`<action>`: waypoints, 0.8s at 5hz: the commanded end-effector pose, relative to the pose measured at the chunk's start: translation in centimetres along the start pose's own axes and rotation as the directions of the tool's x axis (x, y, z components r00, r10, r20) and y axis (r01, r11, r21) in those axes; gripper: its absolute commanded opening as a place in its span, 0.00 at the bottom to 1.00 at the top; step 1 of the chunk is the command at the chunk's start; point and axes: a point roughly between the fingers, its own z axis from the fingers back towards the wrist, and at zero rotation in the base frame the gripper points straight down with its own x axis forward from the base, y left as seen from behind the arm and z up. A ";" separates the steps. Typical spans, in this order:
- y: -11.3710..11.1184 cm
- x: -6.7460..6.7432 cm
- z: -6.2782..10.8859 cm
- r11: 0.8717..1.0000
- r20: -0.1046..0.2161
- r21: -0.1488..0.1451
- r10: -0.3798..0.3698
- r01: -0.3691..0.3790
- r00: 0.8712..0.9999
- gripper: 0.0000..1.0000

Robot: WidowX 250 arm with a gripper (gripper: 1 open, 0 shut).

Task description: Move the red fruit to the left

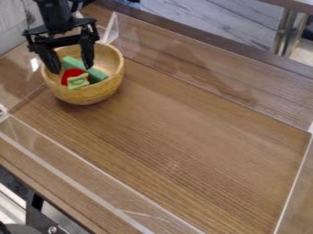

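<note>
- Claw [71, 57]: black, reaching down from the upper left of the view; jaws spread wide, one finger toward each side of the bowl's interior. State: open, nothing gripped.
- Claw position: over the bowl, fingers pointing down toward its contents. Whether either fingertip touches the bowl or the items inside cannot be told at this scale.
- Red toy strawberry [72, 73]: inside the bowl, between the two fingers as seen from the camera. Red body toward the bowl's left part in the view; light green leafy cap [79, 82] on the side nearer the camera.
- Green block [94, 75]: also inside the bowl, right beside the strawberry, on its right in the view. Exact shape partly lost to small size.
- Round wooden bowl [88, 97]: light brown, upright, holding both items; it sits near the upper left of the view, close to the table's left edge.
- Wooden table [184, 128]: brown surface with visible grain, running from beneath the bowl across most of the view; a pale band follows its left edge.
- Periphery: dark cables [37, 203] at lower left, off the table's edge; a grey fixture [287, 35] at upper right, cut by the frame.
</note>
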 end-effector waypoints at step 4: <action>0.5 1.0 1.9 1.000 0.063 -0.028 0.014 -0.012 0.998 1.00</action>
